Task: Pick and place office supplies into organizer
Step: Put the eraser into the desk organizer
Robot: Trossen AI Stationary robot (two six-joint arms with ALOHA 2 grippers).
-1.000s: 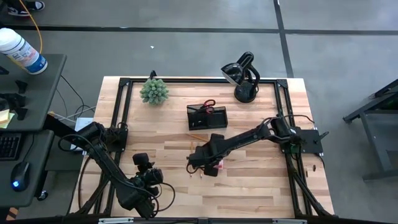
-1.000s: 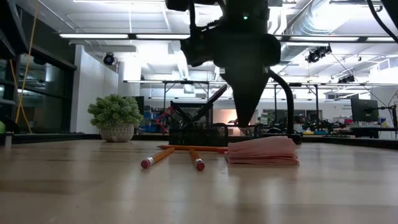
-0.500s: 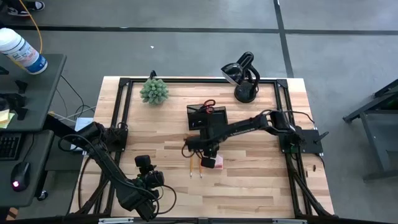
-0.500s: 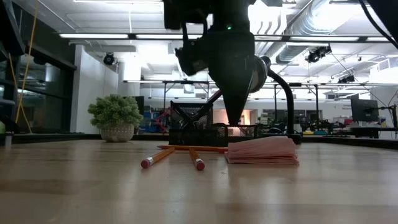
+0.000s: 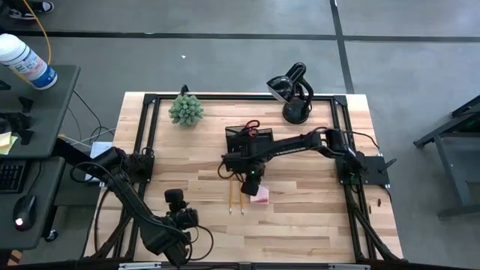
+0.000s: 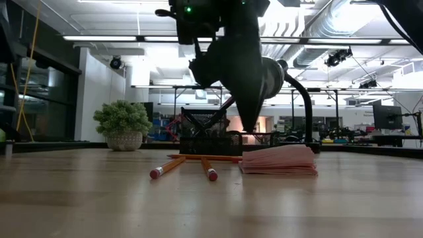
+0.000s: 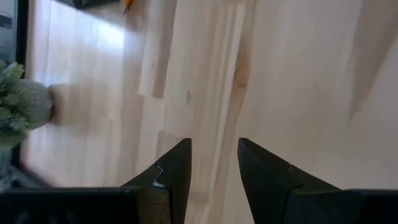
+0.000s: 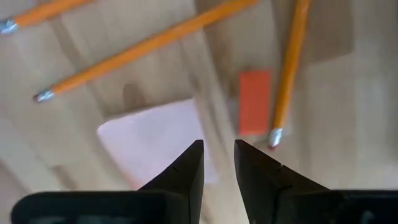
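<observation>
Right tool (image 5: 253,184) hangs released, fingers slightly parted, empty, above the pink sticky-note pad (image 8: 158,144) and pencils (image 8: 146,45) lying on the counter (image 5: 315,217) near the organizer (image 5: 250,140); left tool (image 7: 213,165) parted, empty.

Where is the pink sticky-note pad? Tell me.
In the high view the pink sticky-note pad lies mid-table, just right of two thin orange pencils, on the near side of the low black organizer tray.

Overhead looks straight down; low view faces level across the table; both share the pencils (image 5: 231,196) under the right jaws.
</observation>
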